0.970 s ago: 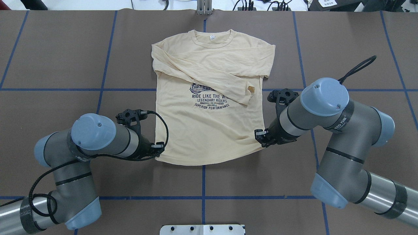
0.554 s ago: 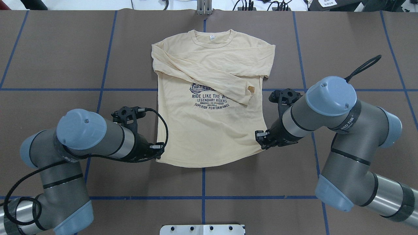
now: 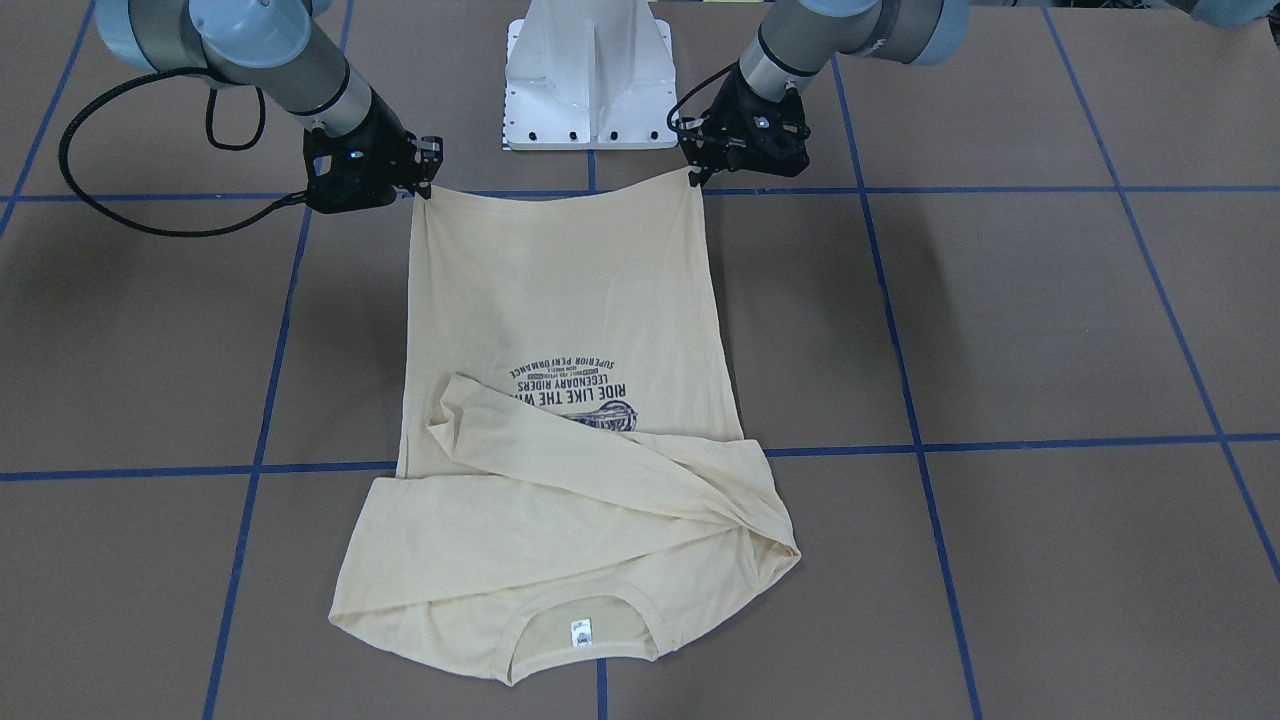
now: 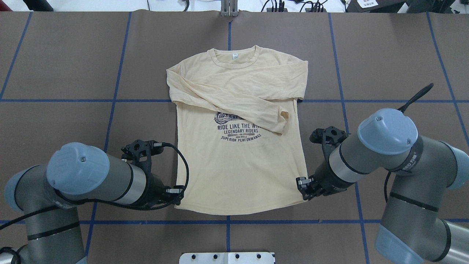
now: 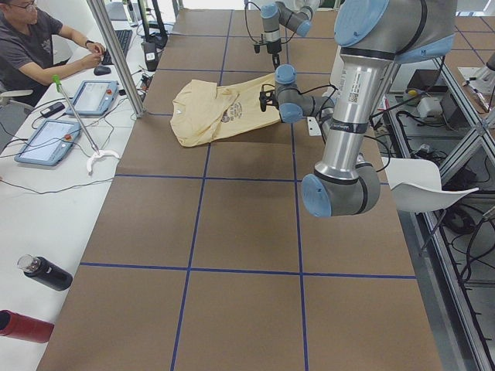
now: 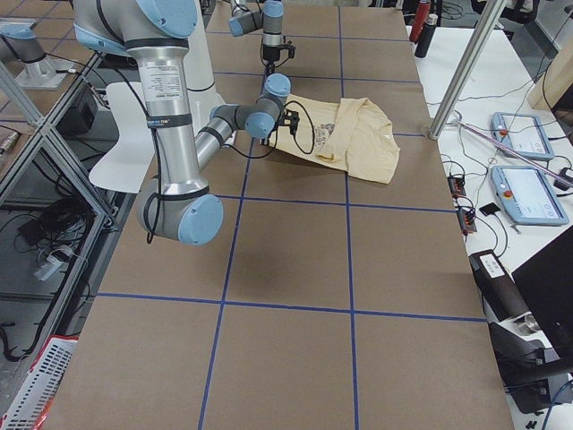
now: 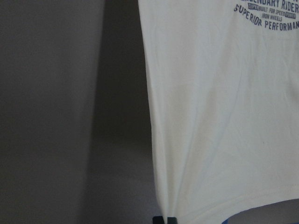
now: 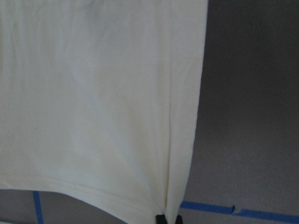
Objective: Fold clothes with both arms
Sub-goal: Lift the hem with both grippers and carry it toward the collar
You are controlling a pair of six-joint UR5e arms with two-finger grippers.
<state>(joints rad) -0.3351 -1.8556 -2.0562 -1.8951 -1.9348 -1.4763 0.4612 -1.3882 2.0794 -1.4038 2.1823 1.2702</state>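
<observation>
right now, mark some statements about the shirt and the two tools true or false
1. The left tool pinches a hem corner of the T-shirt. True.
2. The right tool hangs free above the collar. False: it pinches the other hem corner.
3. Both sleeves lie folded across the chest. True.
4. The shirt lies print side down. False: the print faces up.
5. The collar is at the end far from the robot. True.
</observation>
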